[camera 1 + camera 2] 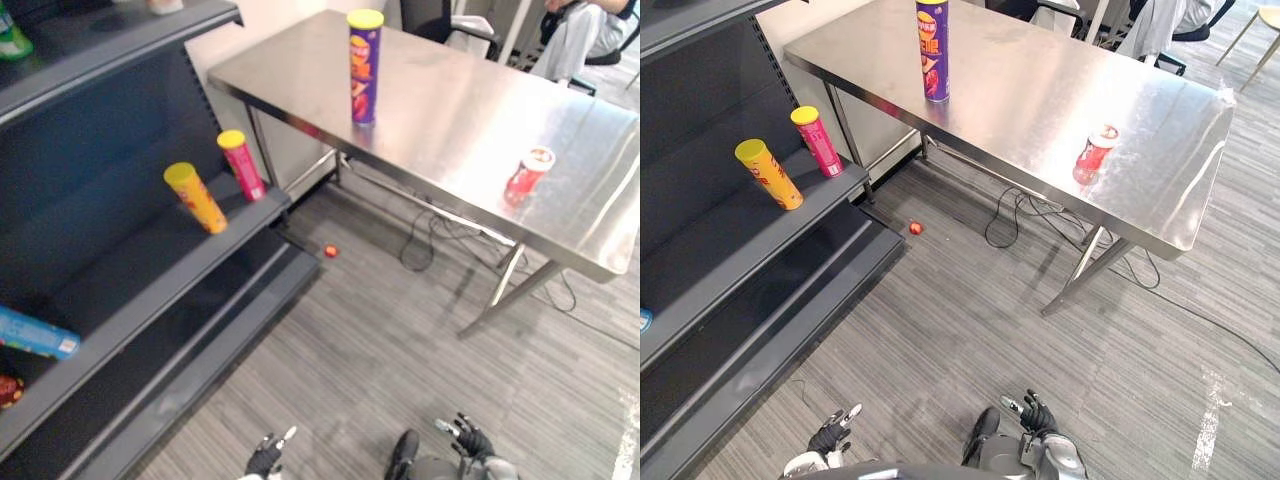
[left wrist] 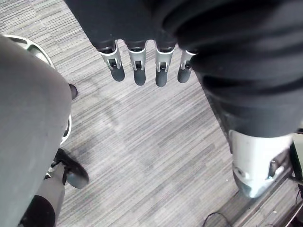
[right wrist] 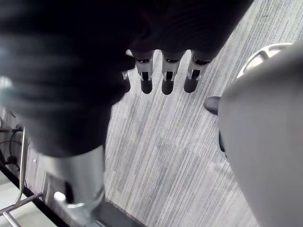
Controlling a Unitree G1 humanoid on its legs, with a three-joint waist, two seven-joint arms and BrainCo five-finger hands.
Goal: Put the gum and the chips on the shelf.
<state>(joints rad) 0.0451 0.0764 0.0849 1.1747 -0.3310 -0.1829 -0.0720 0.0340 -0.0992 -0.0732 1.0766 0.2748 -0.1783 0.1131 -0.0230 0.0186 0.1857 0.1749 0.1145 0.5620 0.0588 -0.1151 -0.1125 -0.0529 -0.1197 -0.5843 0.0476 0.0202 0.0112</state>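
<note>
Seen from the robot's head, a steel table (image 1: 450,110) fills the view from 12 to 3 o'clock. A tall purple can of chips (image 1: 364,68) stands upright on it at 12 o'clock, and a small red tub of gum (image 1: 527,174) sits well apart at 2 o'clock. A dark shelf (image 1: 150,270) runs along 9 o'clock, holding a yellow can (image 1: 196,198) and a pink can (image 1: 242,166) side by side. At 6 o'clock the left hand (image 1: 268,456) and right hand (image 1: 466,437) hang low over grey floor (image 1: 380,350), fingers straight and loose, both empty.
</note>
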